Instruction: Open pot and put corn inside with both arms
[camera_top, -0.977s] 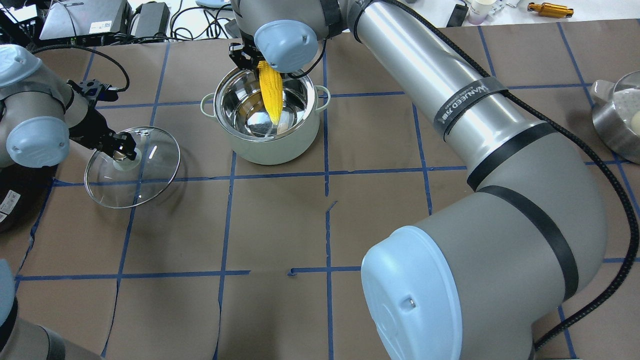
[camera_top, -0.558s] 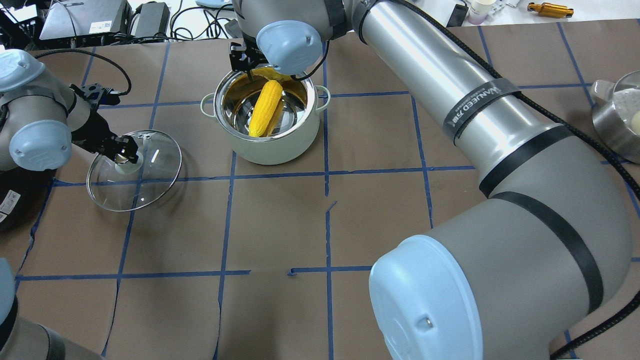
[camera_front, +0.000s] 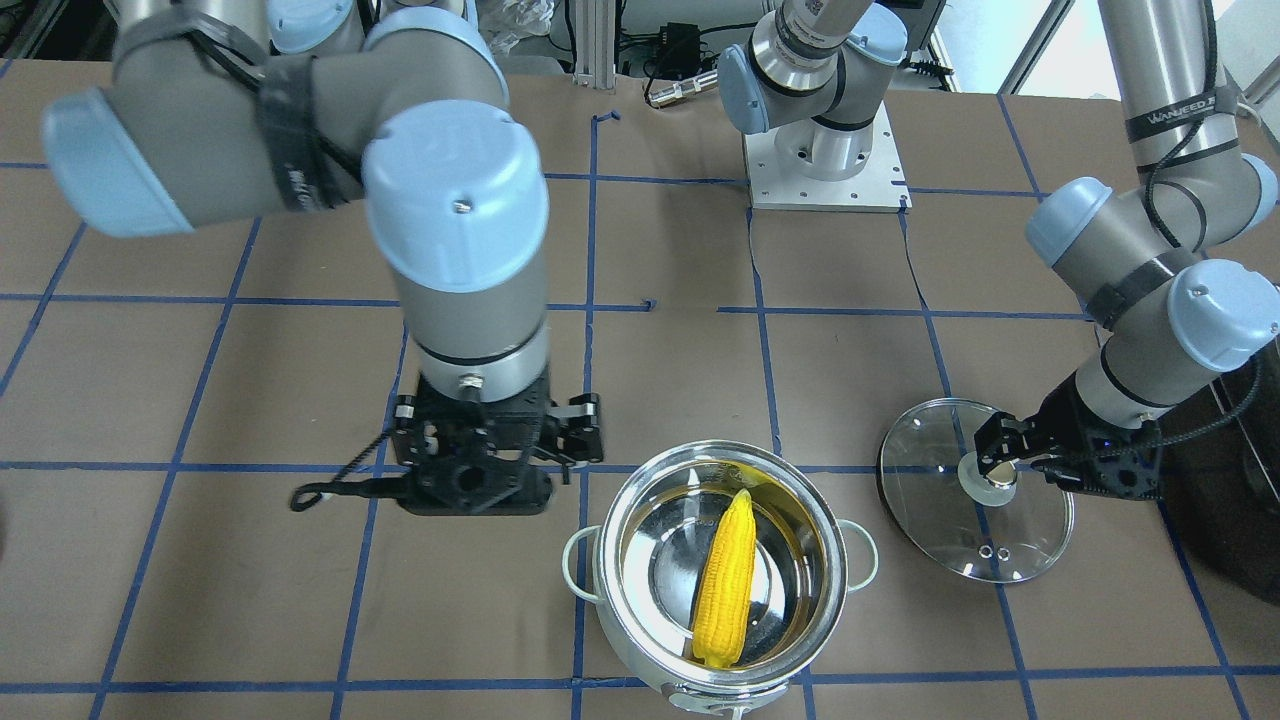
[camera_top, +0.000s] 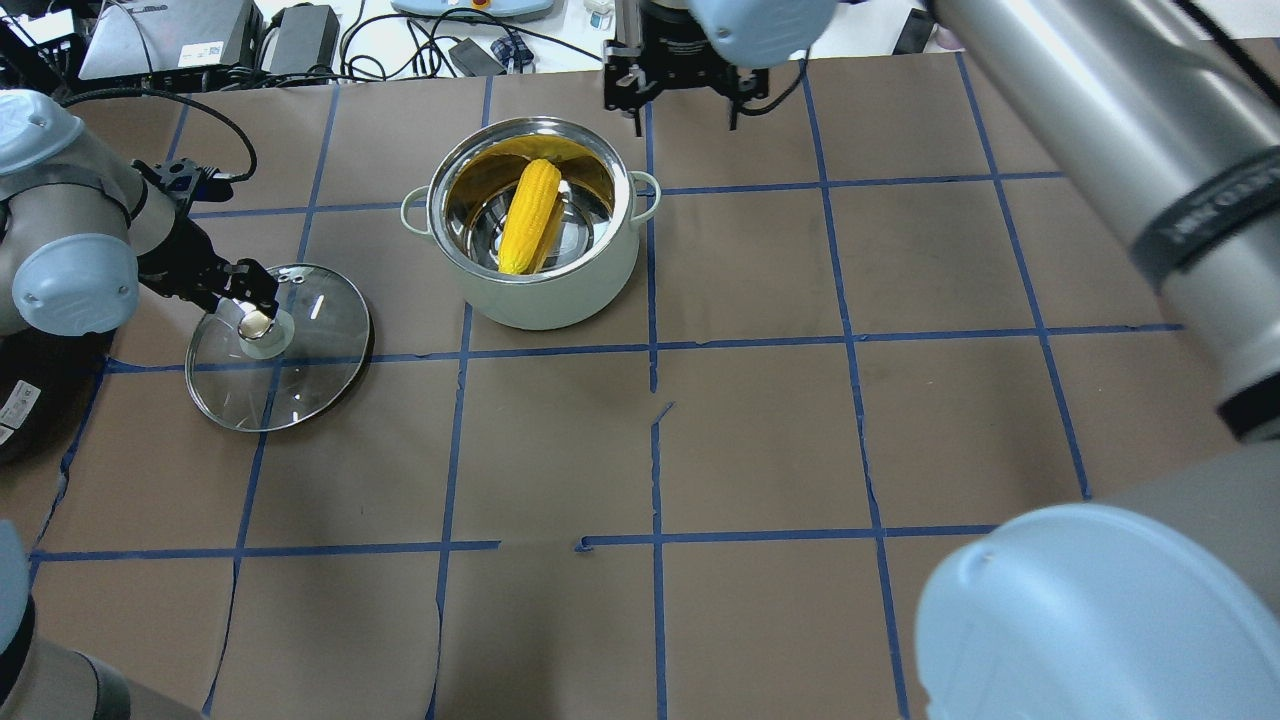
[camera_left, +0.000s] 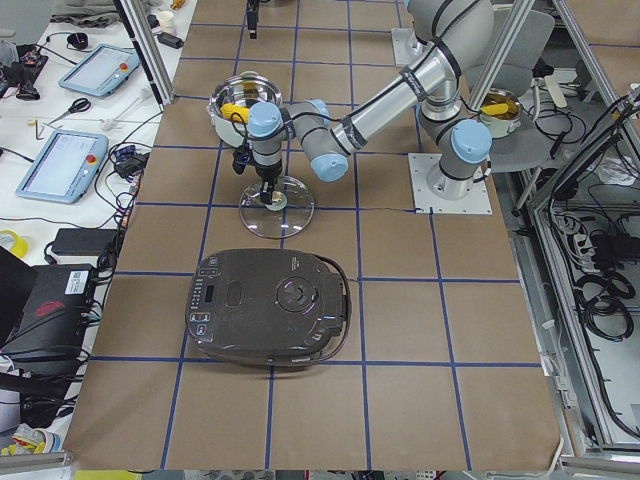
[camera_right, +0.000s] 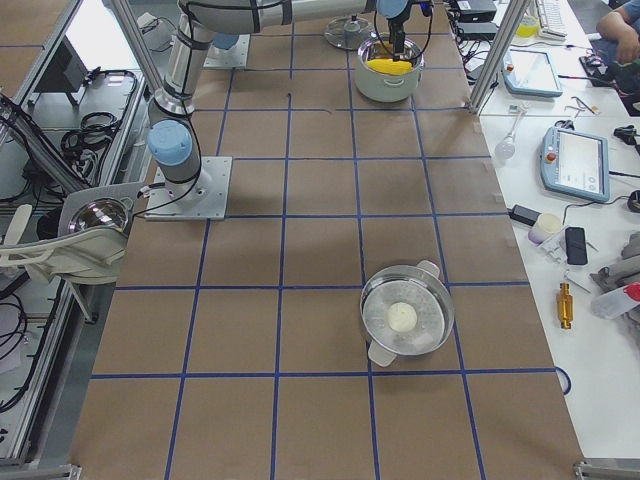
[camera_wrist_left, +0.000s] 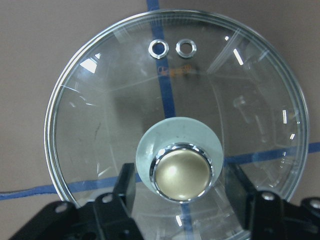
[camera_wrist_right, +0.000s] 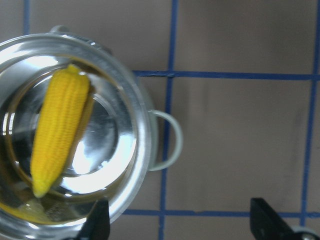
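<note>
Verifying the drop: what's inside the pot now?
Only the corn shows inside the pot, lying across its bottom. The steel floor around it is bare; the strip under the cob is covered. The lid is off, on the table.

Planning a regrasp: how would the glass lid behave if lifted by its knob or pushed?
Probably rigid but breakable: the lid is clear glass. Its knob looks polished, so grips may slip. Lying flat, it should slide, not roll.

The corn (camera_top: 528, 215) lies inside the pot (camera_top: 540, 300). The lid (camera_top: 310, 370) lies flat on the bench (camera_top: 760, 430), on the robot's left of the pot.
</note>
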